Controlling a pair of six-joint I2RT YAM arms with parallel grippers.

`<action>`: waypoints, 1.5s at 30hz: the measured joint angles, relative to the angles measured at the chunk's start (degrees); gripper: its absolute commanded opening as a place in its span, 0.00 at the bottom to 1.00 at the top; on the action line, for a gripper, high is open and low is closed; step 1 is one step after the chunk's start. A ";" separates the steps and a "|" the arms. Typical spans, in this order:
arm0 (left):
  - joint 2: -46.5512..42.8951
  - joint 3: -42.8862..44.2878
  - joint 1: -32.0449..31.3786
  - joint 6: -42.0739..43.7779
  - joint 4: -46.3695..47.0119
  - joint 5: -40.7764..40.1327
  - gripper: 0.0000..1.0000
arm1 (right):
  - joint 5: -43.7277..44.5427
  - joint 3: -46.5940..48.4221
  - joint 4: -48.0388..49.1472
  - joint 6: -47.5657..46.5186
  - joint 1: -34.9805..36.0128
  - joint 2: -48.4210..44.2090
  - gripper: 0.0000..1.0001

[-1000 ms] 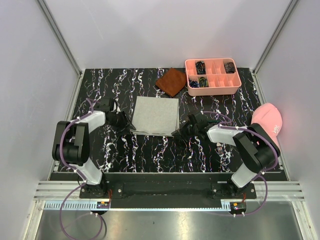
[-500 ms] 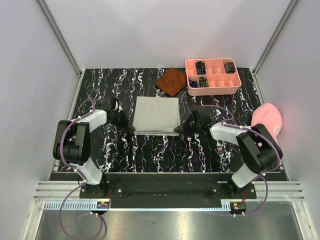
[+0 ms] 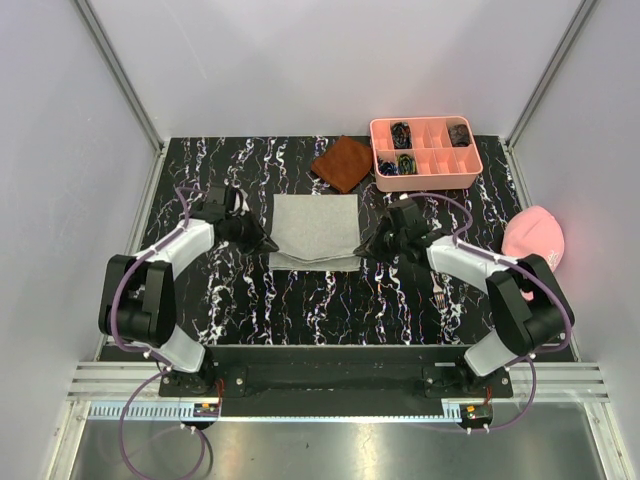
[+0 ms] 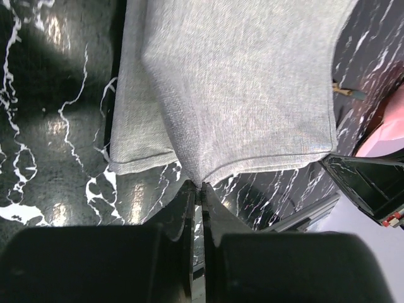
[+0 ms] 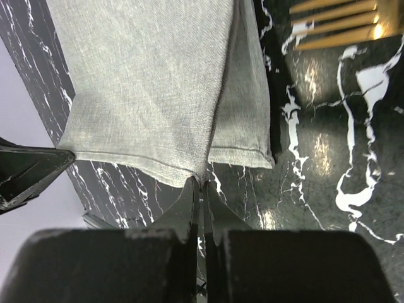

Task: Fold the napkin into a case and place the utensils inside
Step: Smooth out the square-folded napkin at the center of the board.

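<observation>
The light grey napkin (image 3: 315, 228) lies mid-table as a broad layered square; no narrow case is in view. My left gripper (image 3: 268, 243) is shut on the napkin's near-left corner (image 4: 201, 180), and the top layer is lifted off the layer below. On the near-right corner (image 5: 202, 175) my right gripper (image 3: 362, 248) is shut, holding that corner raised as well. Of the utensils, a fork (image 3: 440, 295) lies on the table to the right of the napkin, beside my right arm. Its tines (image 5: 334, 25) look golden in the right wrist view.
A rust-brown cloth (image 3: 342, 163) lies just beyond the napkin's far edge. At the back right stands a pink compartment tray (image 3: 425, 150) with small dark items. A pink cap (image 3: 533, 240) rests at the right edge. The table top (image 3: 300, 300) is black marble pattern.
My left gripper has shut on the napkin's near-left corner. Both grippers have moved away from the near edge, carrying the napkin's near edge up and back over itself.
</observation>
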 measured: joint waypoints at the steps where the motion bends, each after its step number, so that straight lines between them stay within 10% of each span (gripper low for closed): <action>1: -0.02 0.31 0.00 -0.09 0.17 -0.02 0.04 | 0.00 0.55 -0.44 -0.74 -0.39 0.00 0.00; 24: 4.48 -3.61 0.35 0.09 1.77 -2.05 0.13 | -3.17 1.14 1.22 -3.96 -1.55 7.72 0.00; 31: 4.07 -3.69 0.96 1.18 -0.13 -3.78 0.44 | -4.04 1.09 1.03 -5.57 -1.66 8.22 0.49; 37: -1.31 -1.33 1.55 1.90 -4.04 -4.81 0.29 | -4.20 4.87 -5.44 -12.13 -1.70 7.08 0.62; 45: 4.76 4.55 0.50 1.16 -1.29 -1.70 0.20 | -9.18 15.85 -6.23 -17.31 -1.75 11.34 0.45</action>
